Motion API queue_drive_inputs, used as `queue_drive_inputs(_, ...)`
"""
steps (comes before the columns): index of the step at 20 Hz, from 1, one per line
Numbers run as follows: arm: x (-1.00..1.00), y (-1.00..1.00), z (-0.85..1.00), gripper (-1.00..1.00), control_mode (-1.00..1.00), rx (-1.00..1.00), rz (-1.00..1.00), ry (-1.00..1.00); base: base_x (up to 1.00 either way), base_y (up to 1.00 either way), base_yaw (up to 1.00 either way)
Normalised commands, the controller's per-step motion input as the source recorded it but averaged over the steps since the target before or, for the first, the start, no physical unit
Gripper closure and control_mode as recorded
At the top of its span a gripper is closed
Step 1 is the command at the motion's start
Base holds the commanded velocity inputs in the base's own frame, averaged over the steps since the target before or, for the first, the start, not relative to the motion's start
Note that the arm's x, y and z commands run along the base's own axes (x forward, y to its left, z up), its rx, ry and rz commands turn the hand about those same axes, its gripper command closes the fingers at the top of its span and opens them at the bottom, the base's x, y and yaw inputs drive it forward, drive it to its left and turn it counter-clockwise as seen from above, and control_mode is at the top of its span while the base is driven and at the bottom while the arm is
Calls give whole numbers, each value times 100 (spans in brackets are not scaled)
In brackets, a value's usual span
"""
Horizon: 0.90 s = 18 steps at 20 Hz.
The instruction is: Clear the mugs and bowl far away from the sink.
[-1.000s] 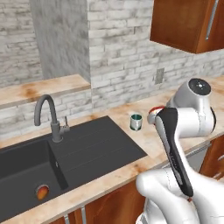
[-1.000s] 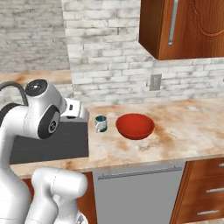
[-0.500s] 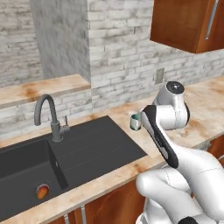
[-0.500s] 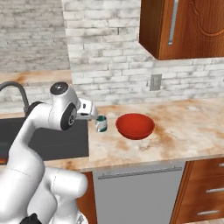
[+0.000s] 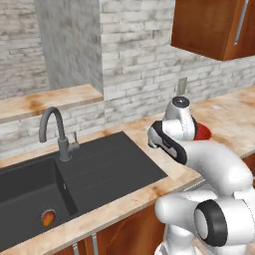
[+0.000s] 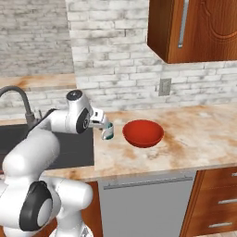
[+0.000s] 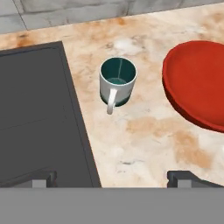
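With its jaws spread wide and empty, the gripper [image 7: 111, 177] hangs over the counter [image 7: 148, 135] above the mug [image 7: 117, 82], which stands between sink [image 7: 35, 113] and bowl [image 7: 199, 83], so next comes lowering to grasp it.

A pale brick wall [image 6: 115, 55] is backing a marbled tan counter [image 6: 194, 139], wooden cabinets [image 6: 199, 28] hanging above, drawers [image 6: 215, 201] sitting below
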Motion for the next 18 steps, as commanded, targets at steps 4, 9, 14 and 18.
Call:
queue_drive_inputs(4, 55, 0, -36, -100, -100, 0, -5, 3, 0, 0, 0)
queue_drive_inputs(9, 41, 0, -47, -100, -100, 1, 0, 4, 0, 0, 0)
queue_drive_inputs(14, 31, 0, -44, -100, -100, 4, 1, 3, 0, 0, 0)
queue_drive_inputs(18, 36, 0, -37, -100, -100, 1, 5, 0, 0, 0, 0)
